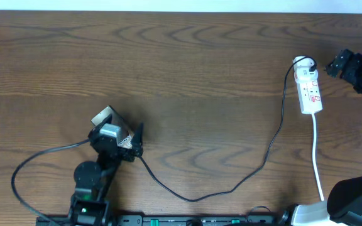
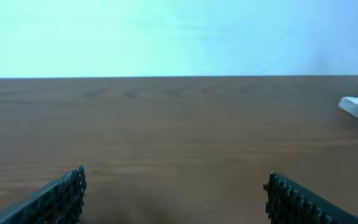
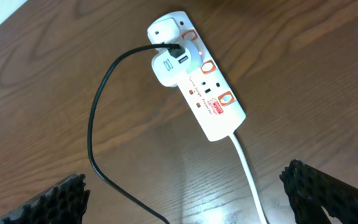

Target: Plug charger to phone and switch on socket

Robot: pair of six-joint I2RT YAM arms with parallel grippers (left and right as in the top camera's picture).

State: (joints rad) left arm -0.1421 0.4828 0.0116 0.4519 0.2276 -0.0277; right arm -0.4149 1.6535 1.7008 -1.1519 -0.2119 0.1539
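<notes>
Overhead view: right claw hangs open at the frame's right edge, just beside the upper end of the socket.

Its long axis runs up and down the frame, and the right arm is by far the nearer. The charger curves across bare bench to the left claw, which is open and empty at lower left. Beneath it the phone seems to show a good part of its pale surface, and the plug is hidden. Open wood lies left of the socket.
</notes>
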